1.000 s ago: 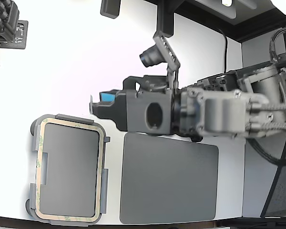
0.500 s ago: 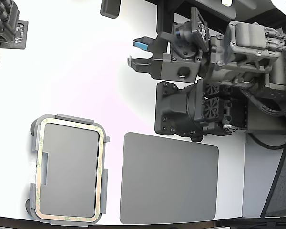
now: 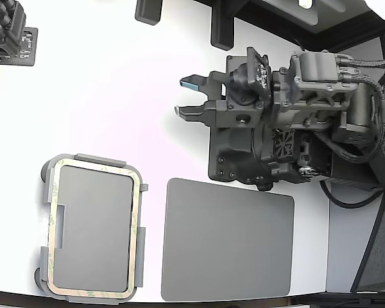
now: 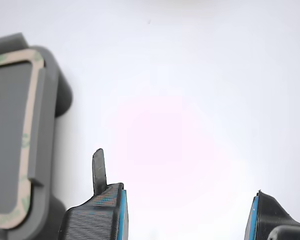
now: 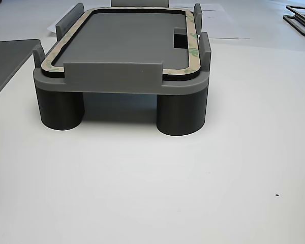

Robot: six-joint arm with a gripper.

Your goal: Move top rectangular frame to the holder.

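The holder (image 5: 112, 81) looks like matt grey plastic, smooth on its walls and round feet. The frame (image 5: 192, 56) lying in it is a thin tan sheet with dull greenish blotches, possibly card or film. The mat (image 3: 228, 240) is dark grey and matt. The gripper (image 4: 185, 215) has ribbed black plastic fingers (image 4: 92, 217) with blue pads. The table (image 5: 193, 193) is smooth white.

The arm (image 3: 308, 122) is built of dark grey and black blocky housings, some matte, some lighter grey; small screws dot the square block below the wrist; braided black cables loop along the side nearest the exterior view's right; a small camera sits on a perforated bracket above the wrist; the gripper (image 3: 187, 96) ends in two black fingers (image 4: 97, 212) with ribbed outer faces and bright blue inner pads; one finger bears a thin black tip.
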